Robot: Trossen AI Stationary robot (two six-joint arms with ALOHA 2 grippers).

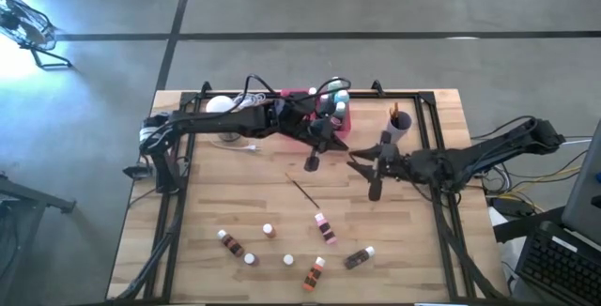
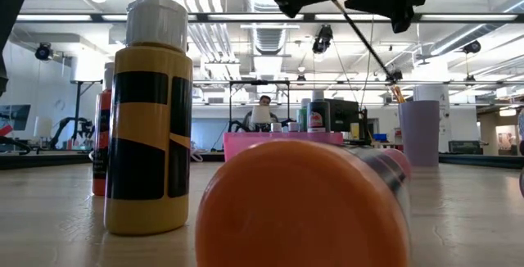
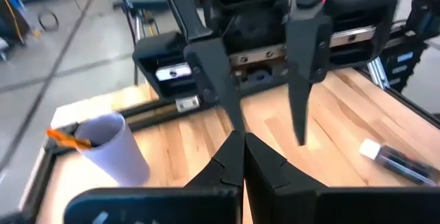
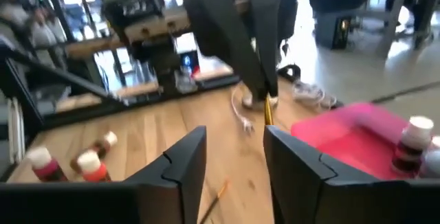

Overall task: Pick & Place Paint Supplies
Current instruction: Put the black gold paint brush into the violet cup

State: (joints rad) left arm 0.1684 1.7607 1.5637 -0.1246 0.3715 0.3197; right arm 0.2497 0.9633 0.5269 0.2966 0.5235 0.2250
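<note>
Wood-slat counter [image 1: 225, 203] w/ scattered bottles [image 1: 319, 223] sits on grey concrete floor [image 1: 376, 6]; left gripper [image 3: 237, 136] fingers clenched on a paintbrush [image 2: 364, 42], right gripper [image 4: 234, 159] fingers released.

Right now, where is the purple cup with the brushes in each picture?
High view: the purple cup is just right of the middle, above centre.
Low view: far back on the right.
Left wrist view: lower left.
Right wrist view: not in it.
Landmark: the pink tray sits to the cup's left in the high and low views.
</note>
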